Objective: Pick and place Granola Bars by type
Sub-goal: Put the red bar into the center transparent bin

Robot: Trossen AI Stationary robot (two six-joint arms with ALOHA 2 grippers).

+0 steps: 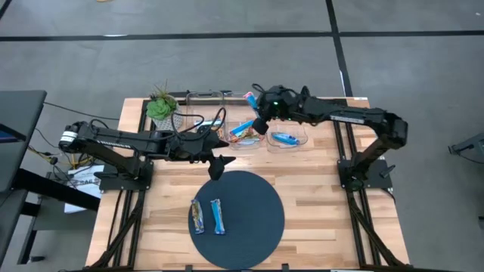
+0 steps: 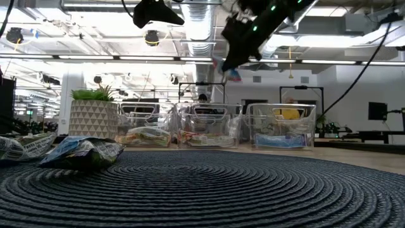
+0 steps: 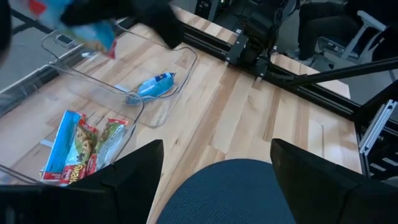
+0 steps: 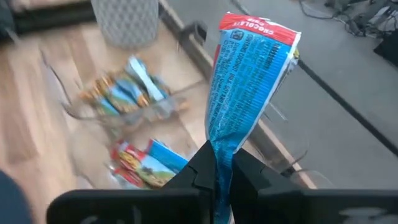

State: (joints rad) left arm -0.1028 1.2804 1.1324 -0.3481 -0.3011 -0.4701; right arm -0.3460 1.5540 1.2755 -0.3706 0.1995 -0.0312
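Note:
My right gripper is above the clear bins at the table's far side, shut on a bright blue granola bar with a red end. That bar also shows in the right wrist view and high in the low view. My left gripper hangs open and empty over the far left edge of the round dark mat; its fingers spread wide in the left wrist view. A multicoloured bar and a blue bar lie flat on the mat. My right gripper pinches the blue bar by one crimped end between its two fingers. The fingers come from the table's right, slanting down. The bar is lifted clear and sticks out lengthwise past the fingertips, its red end farthest from them.
Three clear bins stand in a row along the far side. The middle bin holds multicoloured bars and the right bin holds a blue bar. A potted plant stands at the far left. Bare wood lies right of the mat.

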